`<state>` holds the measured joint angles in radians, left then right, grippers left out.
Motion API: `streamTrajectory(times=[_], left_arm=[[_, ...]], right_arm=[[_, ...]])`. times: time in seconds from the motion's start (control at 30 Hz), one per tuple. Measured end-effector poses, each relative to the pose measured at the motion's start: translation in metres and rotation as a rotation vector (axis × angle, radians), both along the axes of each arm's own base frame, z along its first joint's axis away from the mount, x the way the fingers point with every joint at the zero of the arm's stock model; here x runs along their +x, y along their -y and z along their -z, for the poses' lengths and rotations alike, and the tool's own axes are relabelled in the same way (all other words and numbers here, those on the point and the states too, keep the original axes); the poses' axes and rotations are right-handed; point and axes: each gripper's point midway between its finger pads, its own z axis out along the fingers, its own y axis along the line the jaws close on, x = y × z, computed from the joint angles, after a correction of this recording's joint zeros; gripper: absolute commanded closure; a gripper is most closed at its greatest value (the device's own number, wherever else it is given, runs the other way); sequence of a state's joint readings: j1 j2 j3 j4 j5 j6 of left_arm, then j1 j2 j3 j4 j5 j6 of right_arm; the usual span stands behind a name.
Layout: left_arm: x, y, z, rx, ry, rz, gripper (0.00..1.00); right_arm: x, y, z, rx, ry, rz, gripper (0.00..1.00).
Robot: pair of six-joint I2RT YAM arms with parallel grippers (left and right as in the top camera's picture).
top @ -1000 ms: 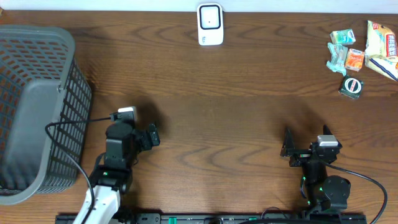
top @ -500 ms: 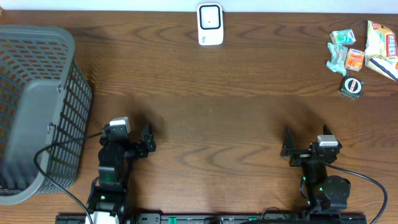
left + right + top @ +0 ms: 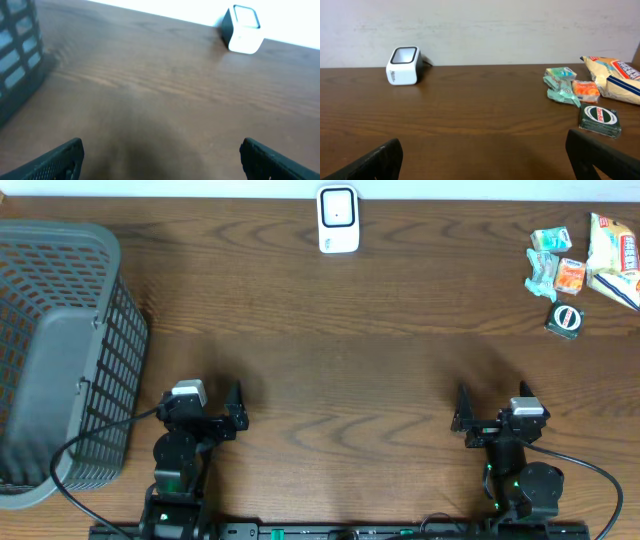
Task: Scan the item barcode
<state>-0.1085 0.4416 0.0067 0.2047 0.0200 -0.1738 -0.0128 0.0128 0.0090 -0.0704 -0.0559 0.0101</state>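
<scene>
The left gripper [image 3: 238,406] and the right gripper [image 3: 460,410] sit near the front of the wooden table [image 3: 350,330], jaws spread wide and empty. A dark green box [image 3: 566,319], small packets [image 3: 555,265] and a yellow snack bag [image 3: 614,245] lie far right, well apart from the white barcode scanner [image 3: 338,218]

No lettering can be read: the red print on the yellow bag [image 3: 615,80] at far right and the oval label on the dark box [image 3: 599,119] below it are too blurred.
</scene>
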Motion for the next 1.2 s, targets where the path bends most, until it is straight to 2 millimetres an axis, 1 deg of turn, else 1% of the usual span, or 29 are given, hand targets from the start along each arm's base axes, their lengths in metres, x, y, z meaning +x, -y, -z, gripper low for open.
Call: streamTrajectory(times=[0.13, 0.2, 0.37, 0.47, 0.97, 1.2], left_arm=[[-0.009, -0.002, 0.009, 0.01, -0.039, 0.0, 0.02], [-0.014, -0.002, 0.01, 0.016, -0.045, 0.004, 0.02], [-0.014, -0.001, -0.023, 0.013, 0.091, 0.012, 0.02], [-0.015, -0.001, -0.031, 0.017, 0.125, 0.014, 0.03], [-0.015, -0.001, -0.036, 0.034, 0.144, 0.017, 0.02], [-0.017, -0.001, -0.045, 0.073, 0.189, 0.026, 0.02]], right_arm=[[0.0, 0.0, 0.0, 0.0, 0.0, 0.0, 0.01], [0.0, 0.0, 0.0, 0.0, 0.0, 0.0, 0.01], [0.0, 0.0, 0.0, 0.0, 0.001, 0.0, 0.01], [0.0, 0.0, 0.0, 0.0, 0.0, 0.0, 0.01], [0.0, 0.0, 0.0, 0.0, 0.001, 0.0, 0.01], [0.0, 0.0, 0.0, 0.0, 0.001, 0.0, 0.01]])
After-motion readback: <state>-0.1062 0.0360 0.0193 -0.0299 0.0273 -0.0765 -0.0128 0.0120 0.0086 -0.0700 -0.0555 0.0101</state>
